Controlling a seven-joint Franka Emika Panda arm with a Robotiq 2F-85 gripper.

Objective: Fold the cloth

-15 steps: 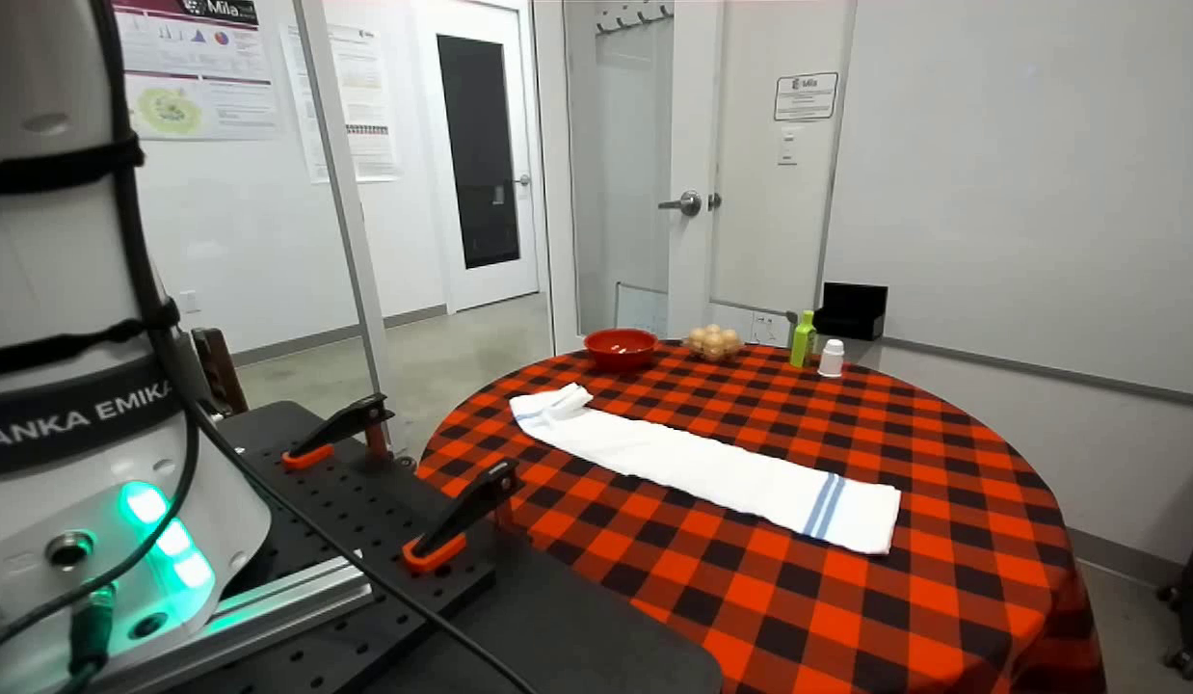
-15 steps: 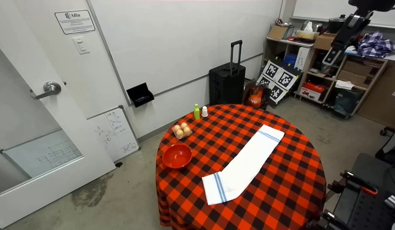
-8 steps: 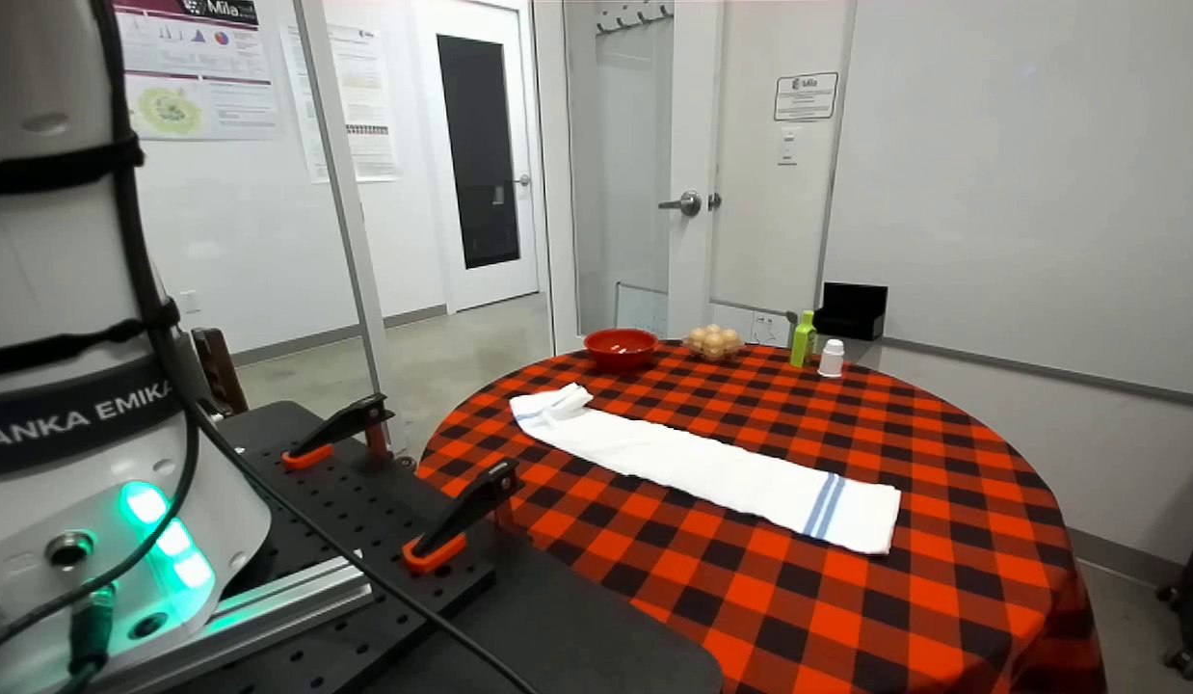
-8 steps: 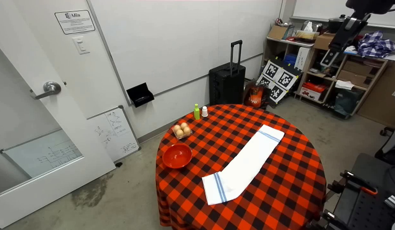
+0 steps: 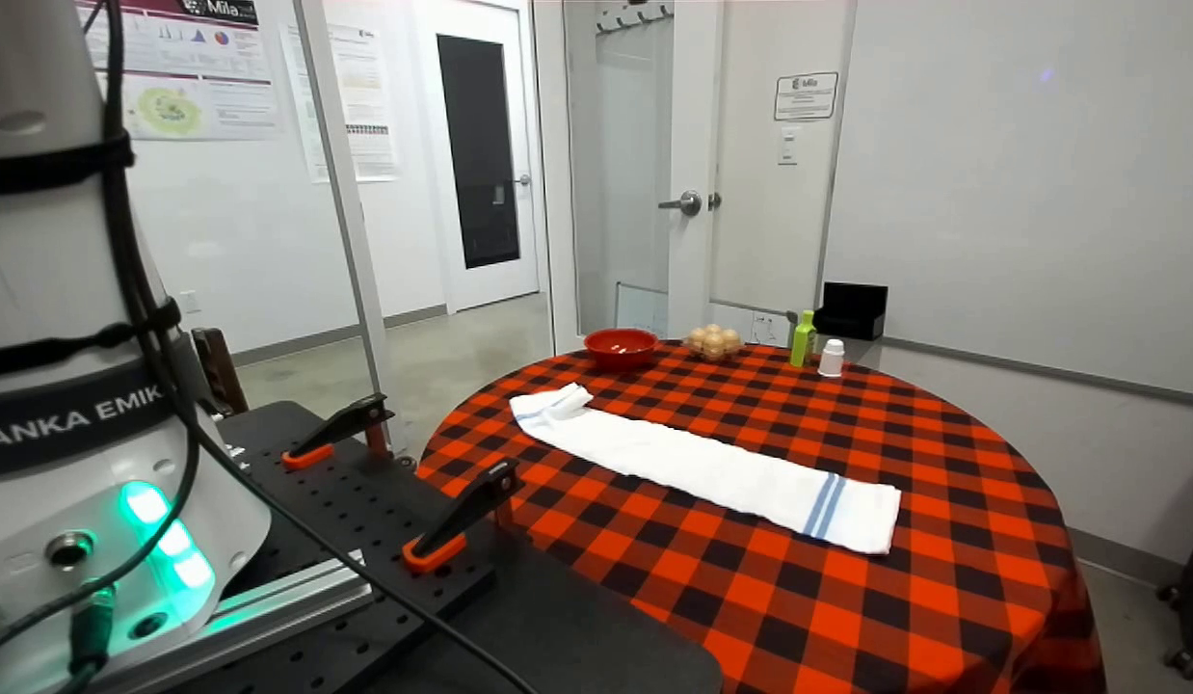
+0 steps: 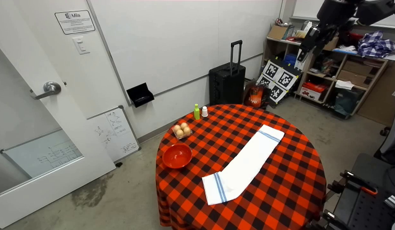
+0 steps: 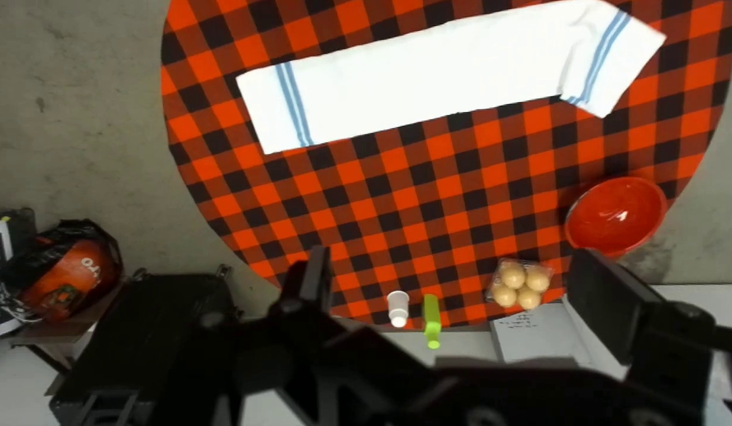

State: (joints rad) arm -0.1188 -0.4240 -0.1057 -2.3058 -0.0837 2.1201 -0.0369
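Cloth [image 7: 437, 74]: white, blue-striped, stretched across checkered tablecloth [image 7: 366, 183]; striped end nearer bowl [image 7: 615, 214] creased, askew. Unmoved over last second.
Gripper [image 7: 452, 266]: released, jaws wide apart, nothing between; swung farther into exterior view over same second, well above tablecloth, clear of cloth.
Meaning: only arm [image 5: 38, 260] pose altered; approach probably under way, no grasp yet. Main fold apparently still to do. Next move likely calls for lowering to one striped end.
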